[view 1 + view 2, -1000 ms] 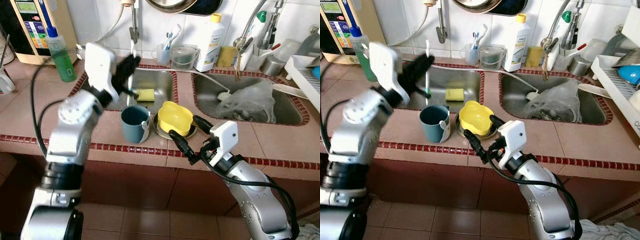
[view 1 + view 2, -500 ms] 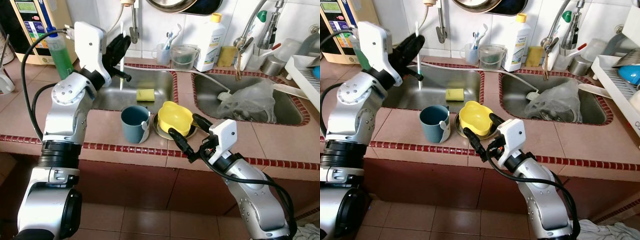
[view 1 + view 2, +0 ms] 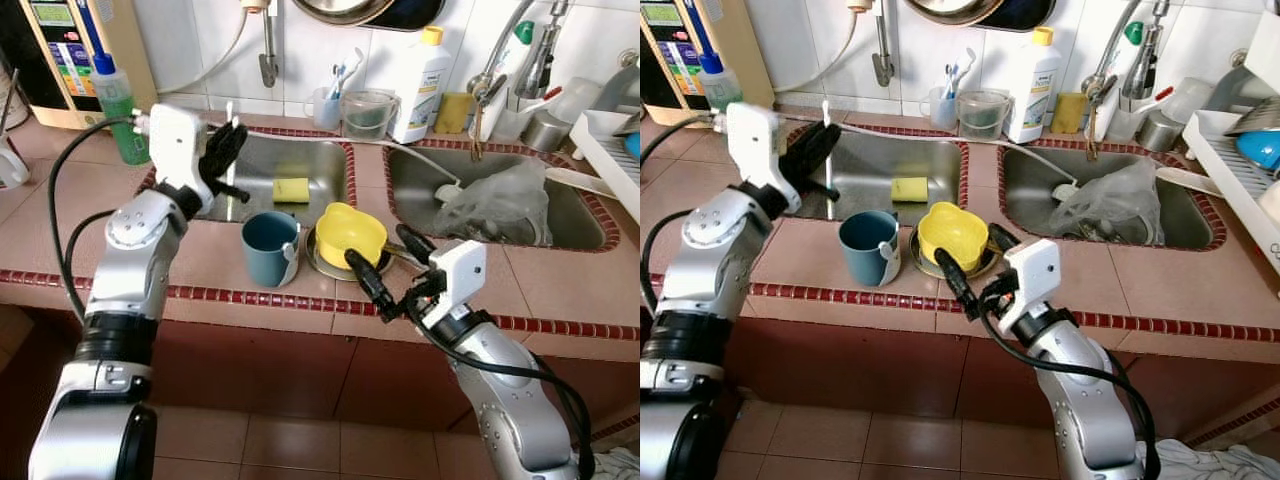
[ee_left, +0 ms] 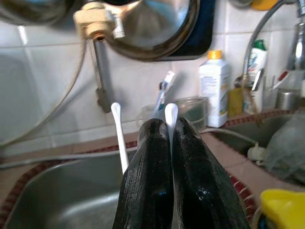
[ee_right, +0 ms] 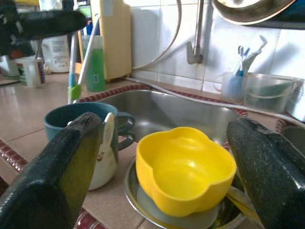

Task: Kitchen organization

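My left gripper hangs over the near left corner of the left sink, shut on thin white toothbrushes held upright. Their green bristle end points down, just behind the teal mug on the counter. A yellow bowl sits in a metal dish next to the mug. My right gripper is open at the counter's front edge, one finger on each side of the bowl and neither touching it.
A yellow sponge lies in the left sink. Along the back wall stand a toothbrush cup, a clear container, a white bottle and a green soap bottle. A plastic bag fills the right sink; a dish rack stands far right.
My left gripper rose with the toothbrushes, then came down and nearer, towards the mug. The right gripper edged forward around the yellow bowl.
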`<state>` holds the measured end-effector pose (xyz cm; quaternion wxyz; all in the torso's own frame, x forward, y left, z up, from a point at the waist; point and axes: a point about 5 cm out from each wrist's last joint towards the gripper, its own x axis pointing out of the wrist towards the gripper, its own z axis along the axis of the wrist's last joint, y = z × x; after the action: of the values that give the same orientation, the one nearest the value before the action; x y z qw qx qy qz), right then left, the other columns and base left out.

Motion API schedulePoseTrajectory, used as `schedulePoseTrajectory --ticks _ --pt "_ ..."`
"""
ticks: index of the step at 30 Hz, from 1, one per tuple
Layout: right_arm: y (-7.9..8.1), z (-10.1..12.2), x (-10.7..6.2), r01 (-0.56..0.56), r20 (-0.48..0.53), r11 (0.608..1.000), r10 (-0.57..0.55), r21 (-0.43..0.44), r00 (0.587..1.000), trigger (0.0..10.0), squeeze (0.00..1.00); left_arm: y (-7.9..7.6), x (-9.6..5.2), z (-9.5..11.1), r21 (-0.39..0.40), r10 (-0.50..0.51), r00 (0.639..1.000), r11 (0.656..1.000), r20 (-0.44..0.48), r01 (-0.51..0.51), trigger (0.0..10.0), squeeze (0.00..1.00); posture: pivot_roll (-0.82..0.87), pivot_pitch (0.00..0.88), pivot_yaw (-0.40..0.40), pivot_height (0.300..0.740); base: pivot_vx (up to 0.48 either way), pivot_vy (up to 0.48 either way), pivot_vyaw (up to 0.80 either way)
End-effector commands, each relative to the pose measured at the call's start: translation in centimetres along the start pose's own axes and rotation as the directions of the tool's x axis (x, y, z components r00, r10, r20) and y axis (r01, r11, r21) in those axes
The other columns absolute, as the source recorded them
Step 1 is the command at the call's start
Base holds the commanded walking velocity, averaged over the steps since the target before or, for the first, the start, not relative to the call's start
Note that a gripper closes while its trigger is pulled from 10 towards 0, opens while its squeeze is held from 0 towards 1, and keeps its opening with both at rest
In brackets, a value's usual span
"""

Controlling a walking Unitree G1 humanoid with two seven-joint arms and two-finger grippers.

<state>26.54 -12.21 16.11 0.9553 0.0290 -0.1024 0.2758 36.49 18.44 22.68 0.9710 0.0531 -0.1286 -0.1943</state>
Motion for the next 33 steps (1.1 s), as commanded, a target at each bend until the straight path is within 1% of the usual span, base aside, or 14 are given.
schedulePoseTrajectory --ticks 1,4,7,14,17,22,33 --pt "0.4 0.8 -0.2 -0.018 0.030 1.000 0.018 -0.002 0.999 10.0 0.00 0.6 -0.5 0.5 0.023 0.011 1.000 1.000 0.015 -0.012 10.0 0.00 0.03 0.000 -0.028 0.740 0.000 0.000 0.00" --pt "0.9 0.9 -0.3 -0.045 0.027 0.999 0.045 0.005 0.999 10.0 0.00 1.1 -1.0 0.2 0.029 0.020 1.000 0.999 0.001 -0.020 10.0 0.00 0.03 0.000 -0.030 0.740 0.000 0.000 0.00" --pt "1.0 1.0 -0.4 -0.049 0.027 0.999 0.049 0.004 0.998 10.0 0.00 1.4 -1.6 -0.2 0.037 0.023 1.000 0.999 -0.015 -0.023 10.0 0.00 0.03 0.000 -0.031 0.740 0.000 0.000 0.00" --pt "1.1 1.0 -0.5 -0.058 0.017 0.998 0.058 0.004 0.998 10.0 0.00 1.1 -2.1 -0.8 0.036 0.013 0.999 0.999 -0.034 -0.012 10.0 0.00 0.03 0.000 -0.032 0.740 0.034 0.000 0.00" --pt "1.4 0.9 -0.7 -0.072 0.005 0.997 0.072 0.010 0.997 10.0 0.00 0.9 -2.2 -1.0 0.019 0.014 0.999 1.000 -0.045 -0.013 10.0 0.00 0.03 0.000 -0.033 0.740 0.309 0.000 0.00" --pt "1.5 0.8 -0.9 -0.079 -0.006 0.997 0.079 0.012 0.997 10.0 0.00 0.8 -2.2 -1.0 0.018 0.011 0.999 1.000 -0.046 -0.011 10.0 0.00 0.03 0.000 -0.031 0.740 0.390 0.000 0.00" --pt "1.5 0.9 -0.8 -0.086 -0.008 0.996 0.086 0.011 0.996 10.0 0.00 0.3 -1.9 -0.9 0.002 -0.004 0.999 1.000 -0.043 0.004 10.0 0.00 0.03 0.000 -0.029 0.740 0.476 0.000 0.00"
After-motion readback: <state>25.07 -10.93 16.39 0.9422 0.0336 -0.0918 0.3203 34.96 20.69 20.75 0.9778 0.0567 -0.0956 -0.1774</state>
